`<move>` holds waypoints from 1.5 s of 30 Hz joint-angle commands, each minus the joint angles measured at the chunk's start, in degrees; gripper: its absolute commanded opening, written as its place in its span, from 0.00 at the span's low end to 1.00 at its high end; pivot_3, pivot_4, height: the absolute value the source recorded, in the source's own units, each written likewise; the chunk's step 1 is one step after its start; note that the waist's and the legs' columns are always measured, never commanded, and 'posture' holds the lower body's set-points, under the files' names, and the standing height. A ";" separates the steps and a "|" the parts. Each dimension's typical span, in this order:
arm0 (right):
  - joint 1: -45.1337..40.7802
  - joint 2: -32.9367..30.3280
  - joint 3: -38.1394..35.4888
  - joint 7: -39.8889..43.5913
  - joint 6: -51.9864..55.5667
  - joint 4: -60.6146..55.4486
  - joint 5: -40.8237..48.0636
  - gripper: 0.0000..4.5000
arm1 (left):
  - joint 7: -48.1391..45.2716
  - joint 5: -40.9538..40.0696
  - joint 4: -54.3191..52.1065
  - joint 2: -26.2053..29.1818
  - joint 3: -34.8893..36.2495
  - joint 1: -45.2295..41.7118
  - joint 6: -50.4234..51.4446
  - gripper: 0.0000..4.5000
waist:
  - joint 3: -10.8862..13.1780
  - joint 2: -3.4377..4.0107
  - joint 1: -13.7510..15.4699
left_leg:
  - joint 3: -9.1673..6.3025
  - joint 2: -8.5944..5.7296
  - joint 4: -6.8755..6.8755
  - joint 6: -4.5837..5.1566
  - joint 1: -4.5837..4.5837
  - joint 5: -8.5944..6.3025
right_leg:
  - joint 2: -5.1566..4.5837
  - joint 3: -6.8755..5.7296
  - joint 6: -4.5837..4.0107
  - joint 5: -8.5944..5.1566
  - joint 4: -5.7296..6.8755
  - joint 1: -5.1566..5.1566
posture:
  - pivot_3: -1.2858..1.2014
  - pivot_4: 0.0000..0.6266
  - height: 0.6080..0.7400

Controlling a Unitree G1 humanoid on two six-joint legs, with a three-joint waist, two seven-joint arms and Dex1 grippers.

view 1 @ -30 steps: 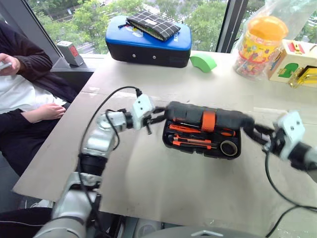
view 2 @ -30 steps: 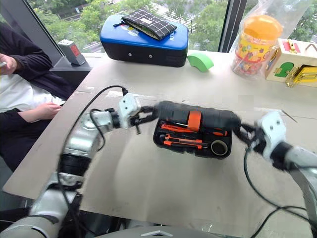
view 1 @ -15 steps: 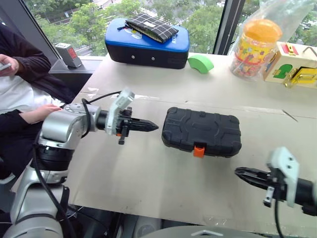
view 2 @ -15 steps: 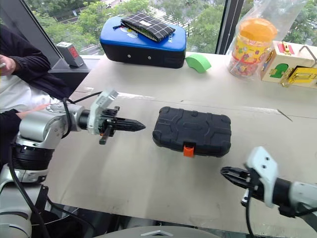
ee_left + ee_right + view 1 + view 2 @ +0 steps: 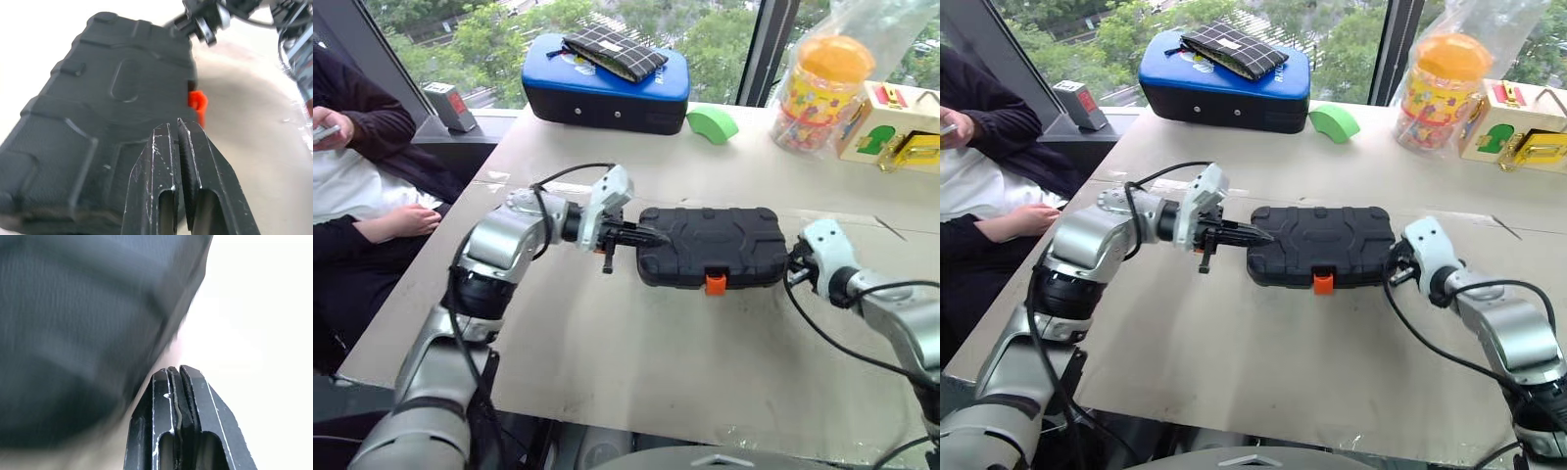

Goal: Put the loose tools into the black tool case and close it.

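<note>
The black tool case (image 5: 710, 245) lies closed in the middle of the table, its orange latch (image 5: 716, 284) on the near edge. The loose tools are out of view. My left gripper (image 5: 658, 236) is shut and points at the case's left end, tips at or just over the lid's edge (image 5: 98, 122). My right gripper (image 5: 793, 262) is shut too, with its tips against the case's right end (image 5: 83, 333). Neither gripper holds anything.
A blue-topped case (image 5: 605, 83) with a checked pouch (image 5: 615, 51) stands at the back. At the back right are a green block (image 5: 715, 123), an orange-lidded jar (image 5: 822, 83) and a wooden toy box (image 5: 901, 122). A person (image 5: 362, 186) sits at the table's left.
The half-raised lid has come down and the case is closed. Both grippers shut, drew away from it, then came back in against its two ends.
</note>
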 commanded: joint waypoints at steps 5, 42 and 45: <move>13.58 -1.19 -7.16 10.46 7.37 -21.63 16.12 0.00 | -4.98 11.72 11.67 -1.79 -10.48 -1.35 -10.93 0.04 | -0.60 0.21 0.36 | -0.08 0.03 -0.03 0.22 -0.79 -0.13 | 0.06 0.18 -0.01 0.02 0.09 -0.67 | 0.52 0.24 1.00; 9.60 15.38 -1.76 3.09 -3.53 -19.89 18.33 0.00 | -5.28 17.00 15.51 -4.15 -7.88 1.78 -15.45 0.04 | -1.11 0.10 -0.68 | -0.03 0.06 0.11 0.43 0.24 -0.24 | -0.06 0.47 0.02 -0.02 0.07 0.20 | 0.52 0.24 1.00; 9.78 15.29 -2.08 1.49 -3.47 -19.12 17.13 0.00 | -5.18 16.95 15.10 -3.98 -7.84 2.06 -15.29 0.04 | -1.14 0.05 -0.69 | 0.06 0.04 0.16 0.42 0.27 -0.23 | -0.15 0.49 0.04 -0.03 0.05 0.23 | 0.52 0.24 1.00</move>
